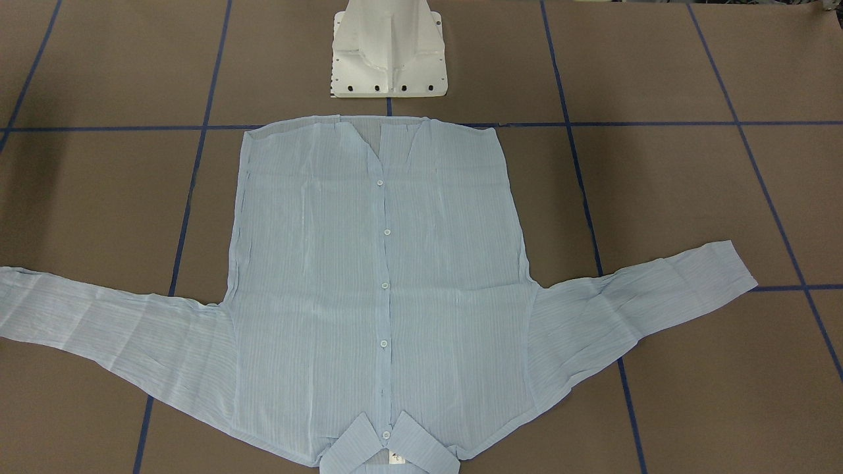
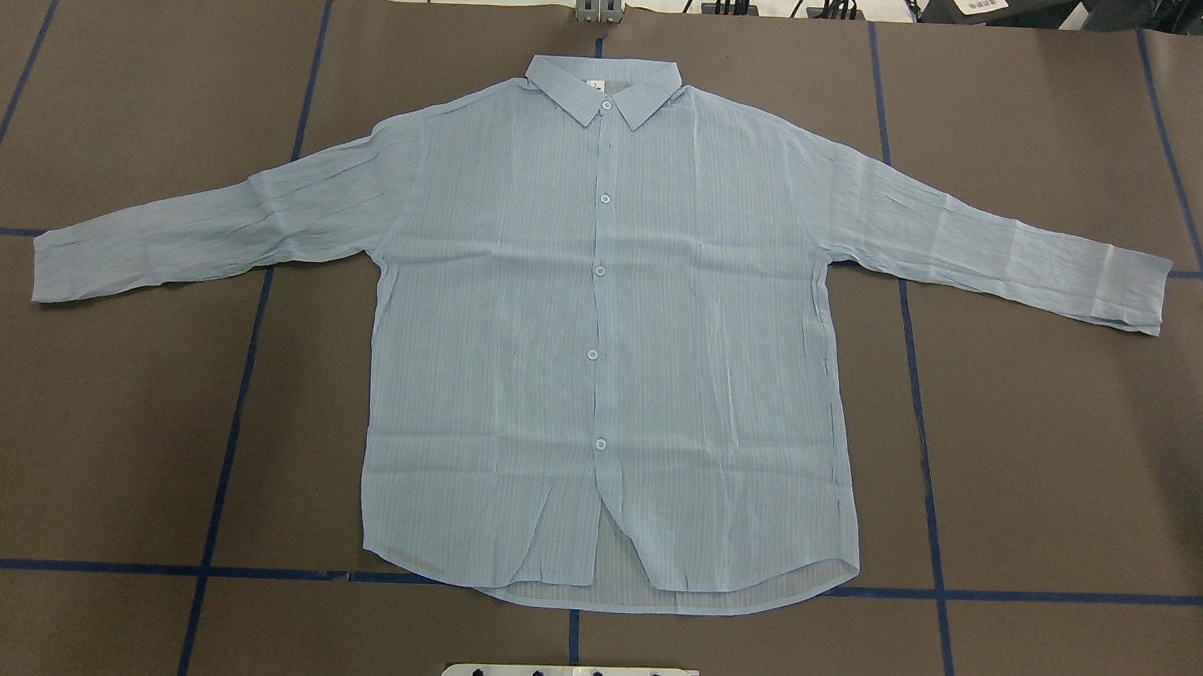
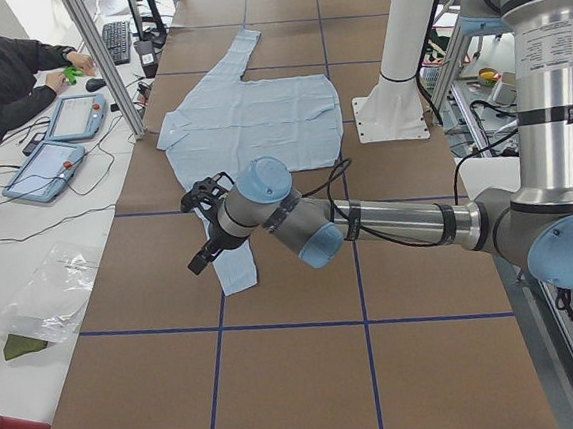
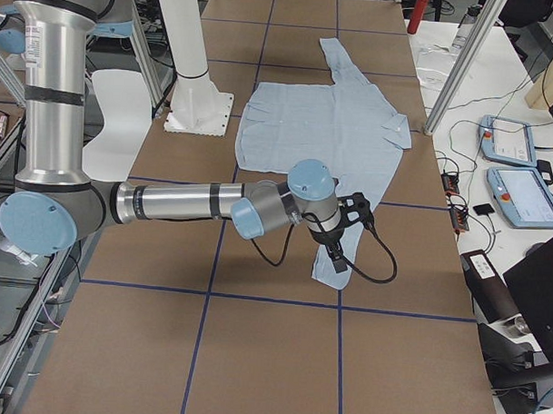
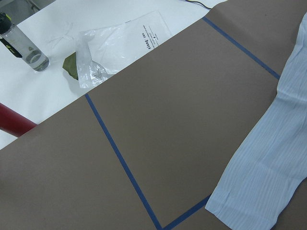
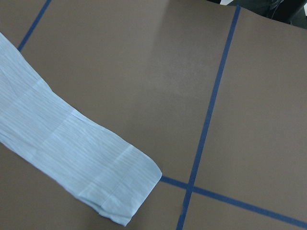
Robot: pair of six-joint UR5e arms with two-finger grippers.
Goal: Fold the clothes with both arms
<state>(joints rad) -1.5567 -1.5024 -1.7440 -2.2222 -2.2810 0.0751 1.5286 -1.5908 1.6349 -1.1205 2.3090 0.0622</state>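
Note:
The light blue striped shirt (image 2: 601,358) lies flat and buttoned on the brown table, collar away from the robot and both sleeves spread out; it also shows in the front view (image 1: 382,276). The arms are outside both of those views. In the left side view my left gripper (image 3: 204,234) hovers over the near sleeve's cuff (image 3: 233,269). In the right side view my right gripper (image 4: 345,235) hovers over the other cuff (image 4: 333,268). I cannot tell whether either is open or shut. The wrist views show only the sleeve ends (image 5: 264,167) (image 6: 76,148), no fingers.
The white pedestal base (image 1: 388,52) stands at the robot's edge behind the hem. Blue tape lines (image 2: 240,365) grid the table. A plastic bag (image 5: 120,43), a bottle (image 5: 21,43) and a red cylinder (image 5: 12,122) lie off the table's left end. An operator (image 3: 4,79) sits beside tablets (image 3: 47,170).

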